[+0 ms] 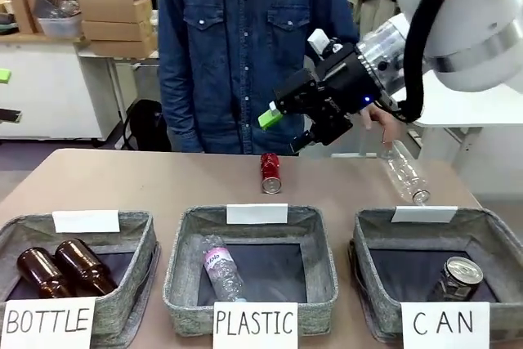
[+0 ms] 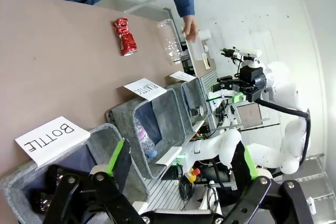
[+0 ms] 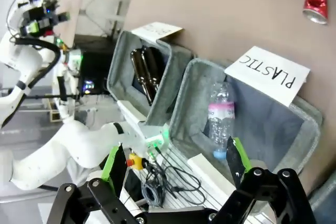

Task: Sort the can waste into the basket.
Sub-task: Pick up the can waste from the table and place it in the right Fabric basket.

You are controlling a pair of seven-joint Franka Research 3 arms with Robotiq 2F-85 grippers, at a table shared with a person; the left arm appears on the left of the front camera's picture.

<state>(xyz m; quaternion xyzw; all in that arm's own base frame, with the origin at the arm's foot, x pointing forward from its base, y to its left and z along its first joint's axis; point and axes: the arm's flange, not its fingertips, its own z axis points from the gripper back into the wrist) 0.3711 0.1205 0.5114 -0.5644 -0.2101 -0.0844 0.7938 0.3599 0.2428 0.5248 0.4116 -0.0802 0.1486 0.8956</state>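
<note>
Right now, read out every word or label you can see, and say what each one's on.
"BOTTLE": left sign, on the left basket.
"PLASTIC": middle sign, on the middle basket.
"CAN": right sign, on the right basket.
Too small to read: pink bottle label, red can print.

Bright, even indoor light; wrist views warped w/ fisheye.
</note>
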